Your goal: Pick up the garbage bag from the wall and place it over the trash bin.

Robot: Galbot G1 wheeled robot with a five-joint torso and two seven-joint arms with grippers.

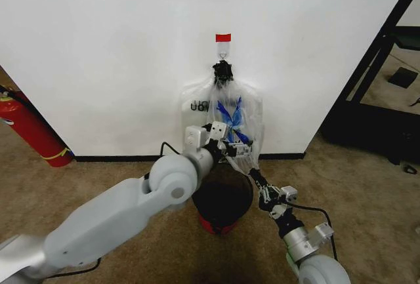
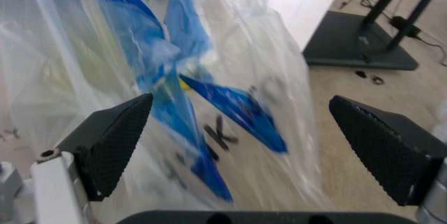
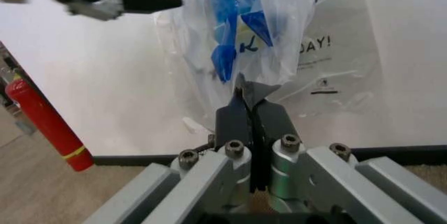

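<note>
The garbage bag point(image 1: 231, 117), see-through with blue patches, hangs from a hook point(image 1: 223, 53) on the white wall point(image 1: 105, 48) under a red tape strip point(image 1: 223, 37). My left gripper point(image 1: 231, 141) is up against its lower front, open; in the left wrist view the crinkly bag point(image 2: 209, 93) hangs between the wide-apart fingers point(image 2: 115, 140). My right gripper point(image 1: 254, 176) reaches up from below and is shut on the bag's bottom edge point(image 3: 250, 89). The black mesh trash bin point(image 1: 222, 200) with a red base stands on the floor right under the bag, partly hidden by my left arm.
A second clear bag with black lettering point(image 3: 328, 62) hangs behind the first. A red fire extinguisher point(image 1: 29, 130) leans at the left of the wall. A black stand point(image 1: 367, 100) is at the right. Brown carpet point(image 1: 367, 185) spreads around the bin.
</note>
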